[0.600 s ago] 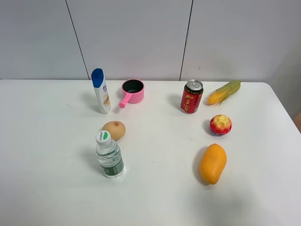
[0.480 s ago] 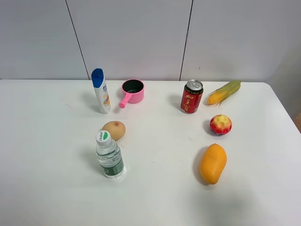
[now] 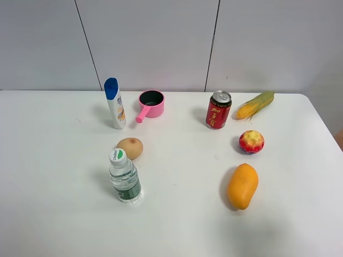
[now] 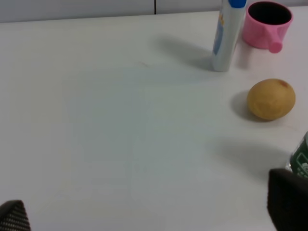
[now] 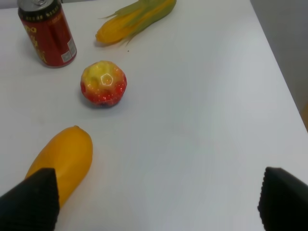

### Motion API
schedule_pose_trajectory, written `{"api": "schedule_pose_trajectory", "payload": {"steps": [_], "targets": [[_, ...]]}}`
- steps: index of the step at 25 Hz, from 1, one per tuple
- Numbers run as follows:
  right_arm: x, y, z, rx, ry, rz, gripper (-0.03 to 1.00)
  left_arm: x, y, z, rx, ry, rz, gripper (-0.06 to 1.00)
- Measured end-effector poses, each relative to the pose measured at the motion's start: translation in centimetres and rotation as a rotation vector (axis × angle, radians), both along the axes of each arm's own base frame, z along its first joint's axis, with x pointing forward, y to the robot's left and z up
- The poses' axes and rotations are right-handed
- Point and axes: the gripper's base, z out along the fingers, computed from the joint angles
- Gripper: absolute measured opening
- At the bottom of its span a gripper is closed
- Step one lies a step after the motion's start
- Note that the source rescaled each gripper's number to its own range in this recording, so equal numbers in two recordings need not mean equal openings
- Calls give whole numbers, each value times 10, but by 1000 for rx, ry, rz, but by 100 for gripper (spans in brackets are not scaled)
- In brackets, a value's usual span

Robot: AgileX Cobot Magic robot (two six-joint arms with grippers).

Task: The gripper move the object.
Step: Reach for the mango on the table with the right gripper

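Right gripper (image 5: 156, 199): black two-finger claw, jaws spread wide, only the two fingertips (image 5: 30, 201) show in my right wrist feed. It is not holding anything. One tip overlaps the near end of the smooth orange-yellow oval mango (image 3: 242, 186); I cannot tell whether it is touching.

Left gripper (image 4: 149, 211): same black claw, jaws also wide apart, with bare table between the tips. One tip sits just beside the clear plastic water bottle with the green label (image 3: 124, 176), which is cut off at the edge of the left wrist feed.

The mango lies on its side on the white table (image 3: 177, 225), in the front right part of the high view, with its long axis running roughly front to back. The red-yellow apple (image 3: 251, 142) is just behind it, near but apart. The red drink can (image 3: 218, 110) stands upright further back. The yellow corn cob with green husk (image 3: 256, 104) lies to the right of the can, near the back edge.

On the left side, the small brown potato (image 3: 130, 148) is just behind the upright water bottle. Behind that, the white shampoo bottle with a blue cap (image 3: 115, 103) stands upright. The small pink pot with a dark inside (image 3: 150, 104) is just to its right, with its handle pointing toward the front left.
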Motion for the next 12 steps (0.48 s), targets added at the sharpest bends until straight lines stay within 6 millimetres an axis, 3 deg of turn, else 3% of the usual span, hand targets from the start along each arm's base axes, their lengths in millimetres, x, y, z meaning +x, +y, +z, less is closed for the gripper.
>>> {"api": "schedule_pose_trajectory", "payload": {"steps": [6, 9, 12], "targets": [[5, 0, 0, 12, 30, -4, 100, 0, 0, 0, 0, 0, 0, 100], [18, 1, 0, 34, 116, 0, 100, 0, 0, 0, 0, 0, 0, 100], [47, 3, 0, 86, 262, 15, 100, 0, 0, 0, 0, 0, 0, 100]]}}
